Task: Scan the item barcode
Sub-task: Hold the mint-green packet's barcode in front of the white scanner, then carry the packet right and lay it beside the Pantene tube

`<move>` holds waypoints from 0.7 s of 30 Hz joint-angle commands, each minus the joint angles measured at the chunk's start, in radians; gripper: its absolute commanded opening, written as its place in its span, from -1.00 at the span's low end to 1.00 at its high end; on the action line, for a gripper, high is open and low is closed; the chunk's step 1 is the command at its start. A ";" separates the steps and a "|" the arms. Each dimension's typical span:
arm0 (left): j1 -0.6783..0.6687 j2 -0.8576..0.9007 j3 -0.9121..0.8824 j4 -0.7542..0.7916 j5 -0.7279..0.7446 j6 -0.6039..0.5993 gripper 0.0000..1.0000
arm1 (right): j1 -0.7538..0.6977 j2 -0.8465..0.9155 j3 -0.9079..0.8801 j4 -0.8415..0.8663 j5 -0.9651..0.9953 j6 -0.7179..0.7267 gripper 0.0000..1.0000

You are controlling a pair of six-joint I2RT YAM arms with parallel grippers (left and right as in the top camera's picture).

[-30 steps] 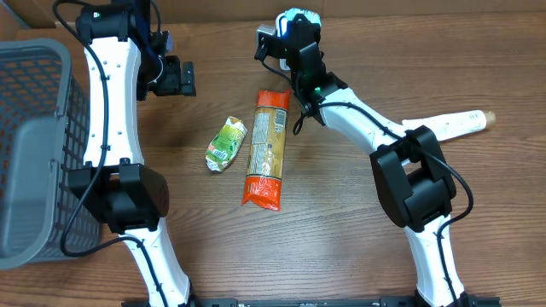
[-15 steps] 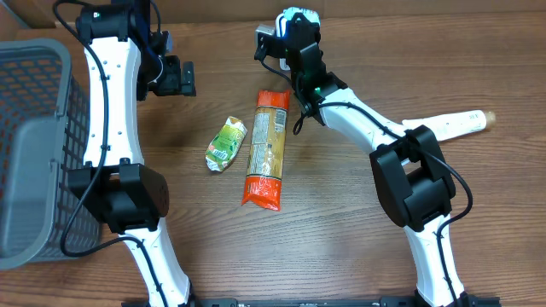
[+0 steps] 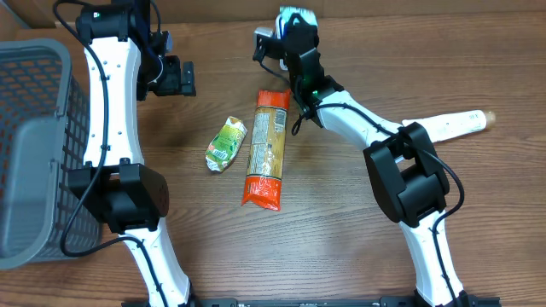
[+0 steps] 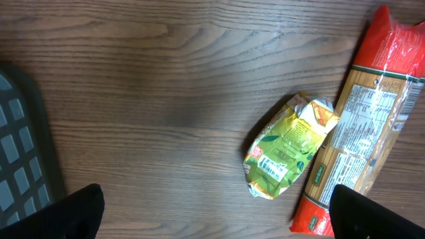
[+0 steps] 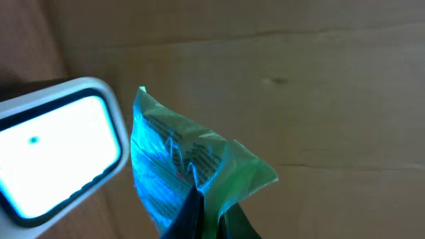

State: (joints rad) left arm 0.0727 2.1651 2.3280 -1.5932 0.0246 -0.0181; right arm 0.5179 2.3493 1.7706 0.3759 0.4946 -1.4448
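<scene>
The right gripper [image 5: 206,214] is clamped on a crinkled green packet [image 5: 189,159], held up just beside the scanner's [image 5: 60,149] glowing window. The left gripper [image 3: 177,78] hangs above the table [image 3: 341,230] with jaws wide apart and nothing held. A pouch [image 3: 226,143] and a pasta bag [image 3: 266,149] lie between the arms.

Print on bag [image 5: 174,154], pasta packet [image 4: 362,143] and pouch [image 4: 289,156] is illegible.
</scene>
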 commanded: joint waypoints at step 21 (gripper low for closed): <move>-0.002 0.008 -0.003 0.001 -0.006 0.019 0.99 | -0.053 -0.703 0.022 -1.313 -0.690 1.213 -0.92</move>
State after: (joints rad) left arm 0.0727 2.1651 2.3280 -1.5936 0.0223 -0.0177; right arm 0.5606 1.7012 1.7943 -0.8310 0.1795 -0.5137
